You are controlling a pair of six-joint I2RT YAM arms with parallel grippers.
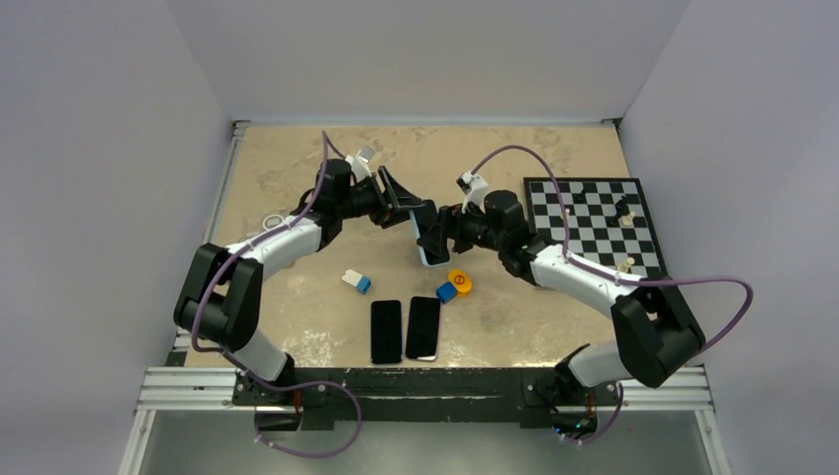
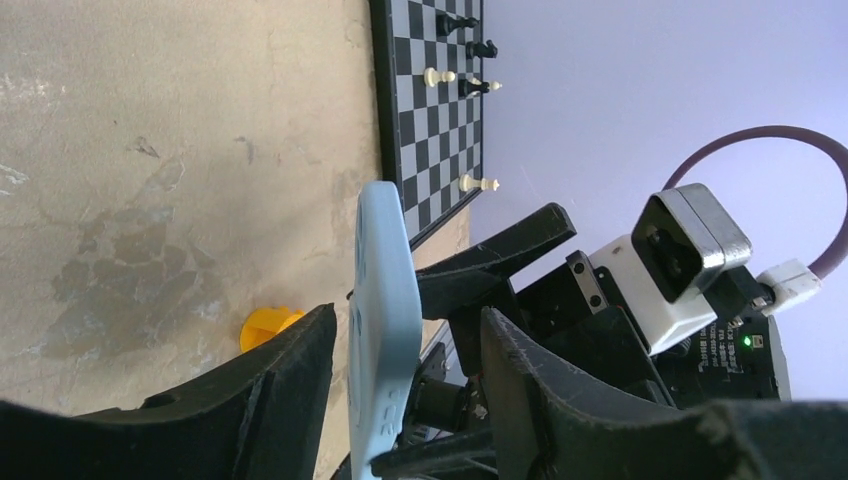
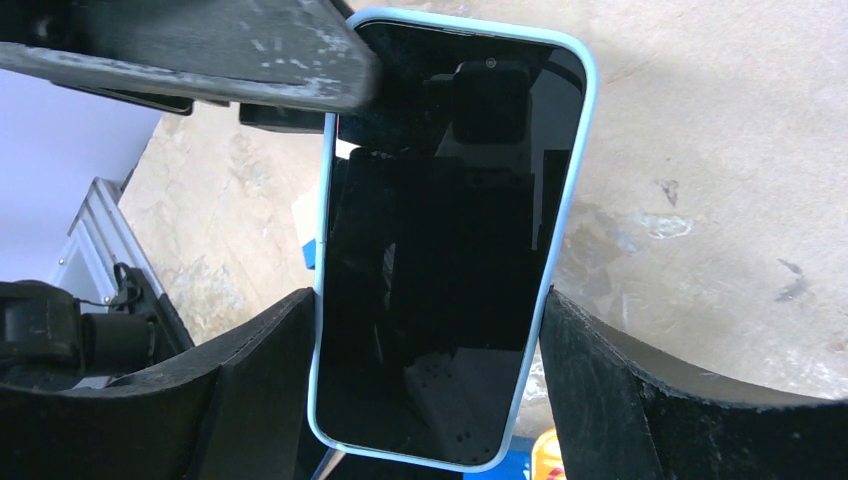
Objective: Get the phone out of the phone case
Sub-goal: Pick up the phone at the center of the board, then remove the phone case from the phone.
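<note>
The phone point(image 3: 450, 250), black screen showing, sits in a light blue phone case point(image 3: 583, 150) and hangs tilted above the table centre point(image 1: 430, 242). My right gripper point(image 3: 428, 300) is shut on the case's two long sides near its lower end. My left gripper point(image 2: 405, 315) straddles the other end of the case point(image 2: 385, 300) front to back. Its jaws are open, with a narrow gap on the back side and a wider one on the screen side. One left finger point(image 3: 250, 50) crosses the top corner of the phone in the right wrist view.
Two black phones point(image 1: 387, 331) point(image 1: 423, 328) lie flat near the front edge. An orange disc point(image 1: 459, 282), a blue block point(image 1: 446, 292) and a white-and-blue block point(image 1: 356, 281) lie on the table in front of the held phone. A chessboard point(image 1: 594, 223) with pieces is at the right.
</note>
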